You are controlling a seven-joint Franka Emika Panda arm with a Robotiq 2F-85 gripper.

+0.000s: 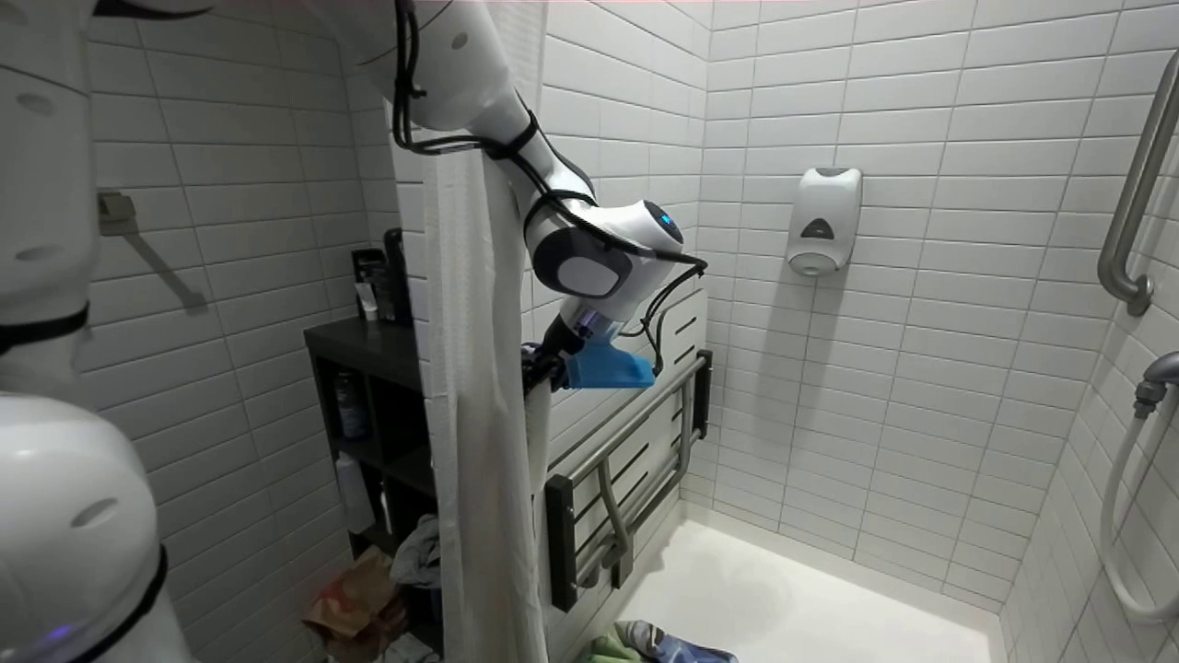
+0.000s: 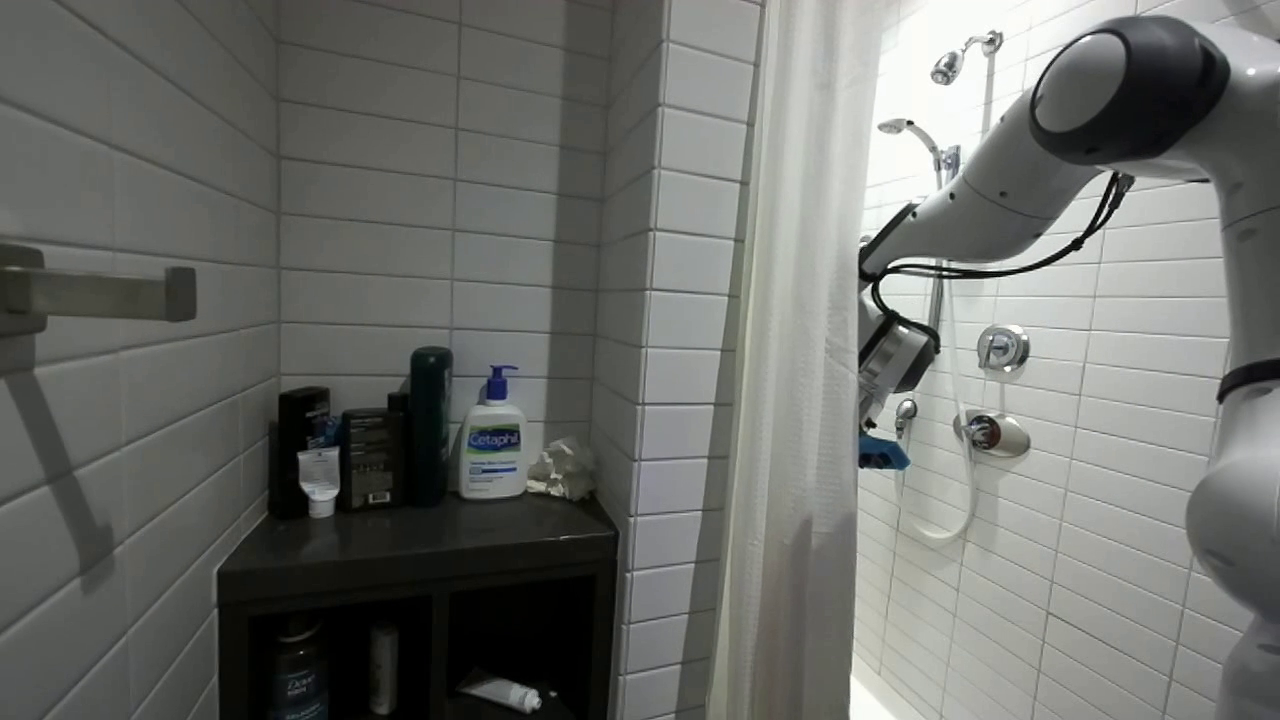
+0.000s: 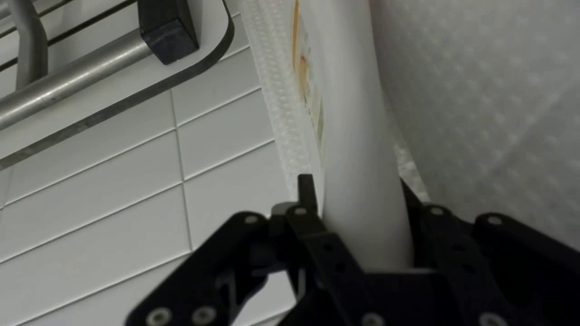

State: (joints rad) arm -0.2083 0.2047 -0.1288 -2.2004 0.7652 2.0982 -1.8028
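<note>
Gripper (image 3: 358, 194) grasping white bottle (image 3: 355, 122); long axis running outward from between jaws, bottle lying just beside curtain (image 3: 480, 113).

this is a bathroom, at its shower; whether in a home or a shared building cannot be told. white tiles (image 1: 930, 276) cover the walls in both exterior views, and a pale curtain (image 2: 790, 400) hangs at the edge of the shower floor (image 1: 783, 589). a shower head (image 2: 947, 67), a hand shower (image 2: 895, 126), a hose (image 1: 1111, 516), a wall dispenser (image 1: 824, 216), a metal grab bar (image 1: 1138, 184) and a slatted seat (image 1: 636, 442) folded against the wall show it, as do a pump bottle marked cetaphil (image 2: 493, 455) and other toiletries (image 2: 430, 425) on a dark shelf unit (image 2: 400, 545).
</note>
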